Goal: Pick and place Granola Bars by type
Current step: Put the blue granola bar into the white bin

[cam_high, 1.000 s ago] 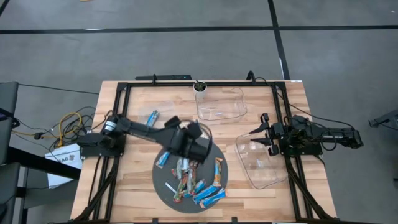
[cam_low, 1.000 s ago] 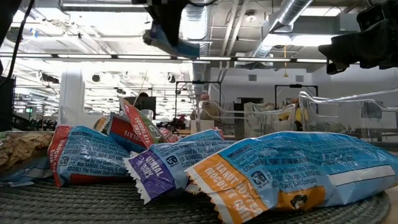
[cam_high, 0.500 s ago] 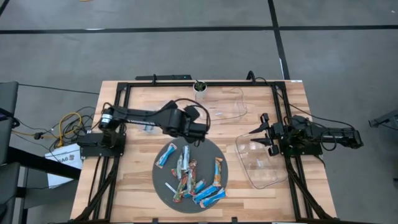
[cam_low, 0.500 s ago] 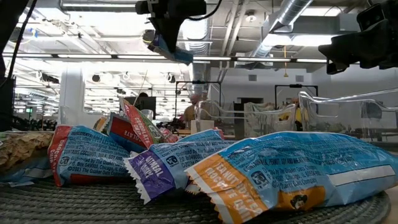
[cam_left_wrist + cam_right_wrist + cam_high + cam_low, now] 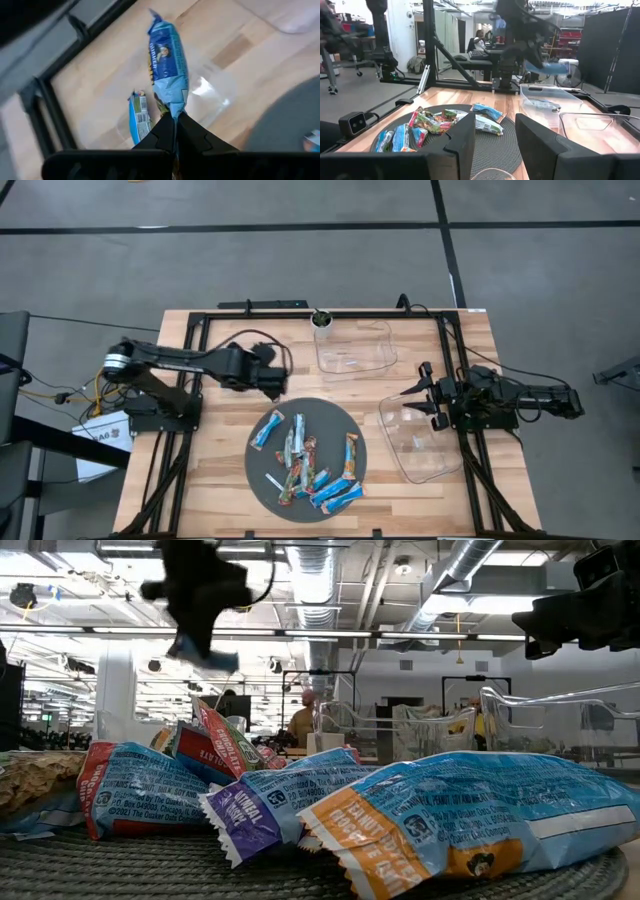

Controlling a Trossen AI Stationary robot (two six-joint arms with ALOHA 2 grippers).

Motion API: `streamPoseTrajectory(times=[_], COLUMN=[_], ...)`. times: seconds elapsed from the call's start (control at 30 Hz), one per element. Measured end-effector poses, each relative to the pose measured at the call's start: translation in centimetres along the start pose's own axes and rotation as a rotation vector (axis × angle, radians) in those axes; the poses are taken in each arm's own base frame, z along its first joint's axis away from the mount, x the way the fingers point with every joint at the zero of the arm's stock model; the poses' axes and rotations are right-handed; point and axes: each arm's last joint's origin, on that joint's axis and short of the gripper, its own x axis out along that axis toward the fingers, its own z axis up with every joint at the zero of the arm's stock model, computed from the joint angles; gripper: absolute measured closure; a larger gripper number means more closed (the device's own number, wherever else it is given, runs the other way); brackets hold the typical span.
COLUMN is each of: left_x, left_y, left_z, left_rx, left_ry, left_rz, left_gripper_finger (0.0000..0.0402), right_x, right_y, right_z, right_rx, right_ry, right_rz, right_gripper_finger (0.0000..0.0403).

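My left gripper [image 5: 175, 131] is clamped on one end of a blue granola bar [image 5: 168, 62], whose long axis runs straight out ahead of my fingertips. Beyond it, a second blue bar [image 5: 138, 116] lies in a clear tray. My right gripper [image 5: 428, 396] waits half-spread over a clear tray [image 5: 425, 455].

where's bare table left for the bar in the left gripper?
Bare wood lies beside the clear tray with the second blue bar, between the left frame rail and the mat, and between the mat and the near tub. The left gripper, shut on a blue bar, hovers over that tray. The mat's centre is crowded with bars.
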Motion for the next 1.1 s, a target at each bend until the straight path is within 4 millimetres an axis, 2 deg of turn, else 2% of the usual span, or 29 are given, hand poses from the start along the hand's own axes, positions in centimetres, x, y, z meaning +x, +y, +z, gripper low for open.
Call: streamPoseTrajectory(times=[0.27, 0.57, 0.8, 1.1], left_x=[5.3, 9.1, 10.6, 10.9], left_y=[3.7, 4.6, 4.3, 4.3], left_z=[-3.4, -5.8, -6.8, -7.2], left_rx=[-0.157, -0.229, -0.257, -0.281], left_ry=[-0.020, -0.024, -0.029, -0.017], left_rz=[-0.036, -0.078, -0.134, -0.141], left_gripper_finger=[0.0401, 0.0401, 0.0401, 0.0380], right_x=[0.0, 0.0, 0.0, 0.0], right_y=[0.0, 0.0, 0.0, 0.0], right_z=[0.0, 0.0, 0.0, 0.0], right_rx=[0.000, 0.000, 0.000, 0.000], right_ry=[0.000, 0.000, 0.000, 0.000], right_rz=[0.000, 0.000, 0.000, 0.000], right_gripper_finger=[0.0270, 0.0270, 0.0268, 0.0268])
